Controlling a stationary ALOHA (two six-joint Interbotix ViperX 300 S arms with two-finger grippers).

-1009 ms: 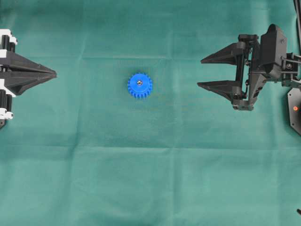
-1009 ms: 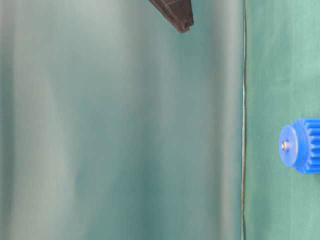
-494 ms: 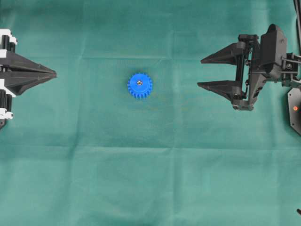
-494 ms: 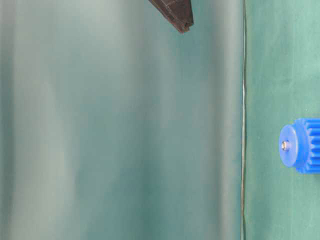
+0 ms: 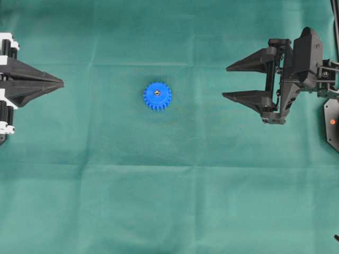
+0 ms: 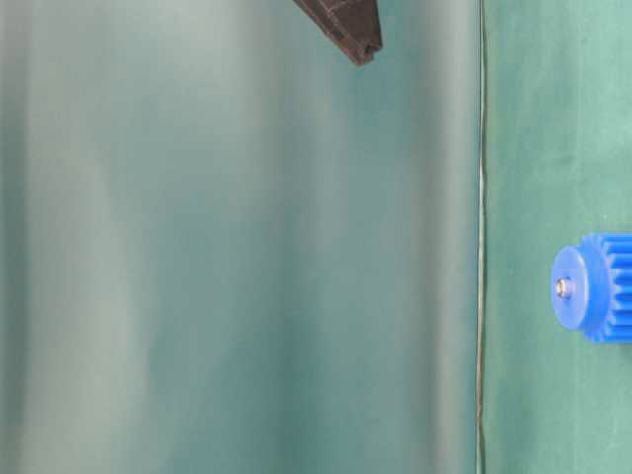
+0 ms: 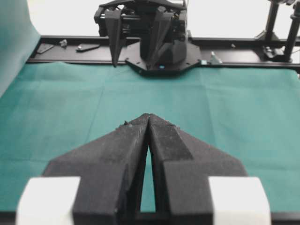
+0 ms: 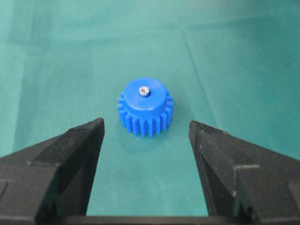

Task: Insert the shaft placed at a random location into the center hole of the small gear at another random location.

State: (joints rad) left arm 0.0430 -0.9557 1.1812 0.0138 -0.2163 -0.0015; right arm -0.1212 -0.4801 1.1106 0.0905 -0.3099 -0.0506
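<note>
The small gear (image 5: 157,96) lies flat on the green-covered desk (image 5: 169,201) left of centre in the overhead frame, with the shaft (image 8: 145,91) already seated in the center hole (image 5: 157,93). The left end effector (image 5: 59,83) is pressed together at the left edge; the right end effector (image 5: 225,82) is spread and empty at right. Judged risk: a careless sweep of either arm could knock the gear and unseat the shaft; only the right wrist and table-level views show the pin's tip standing slightly proud, which overhead reads as a mere glint.

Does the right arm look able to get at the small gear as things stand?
Probably yes. The right gripper is open, fingers pointing at the small gear, with only bare green cloth between them. The shaft already sits in its center hole.
</note>
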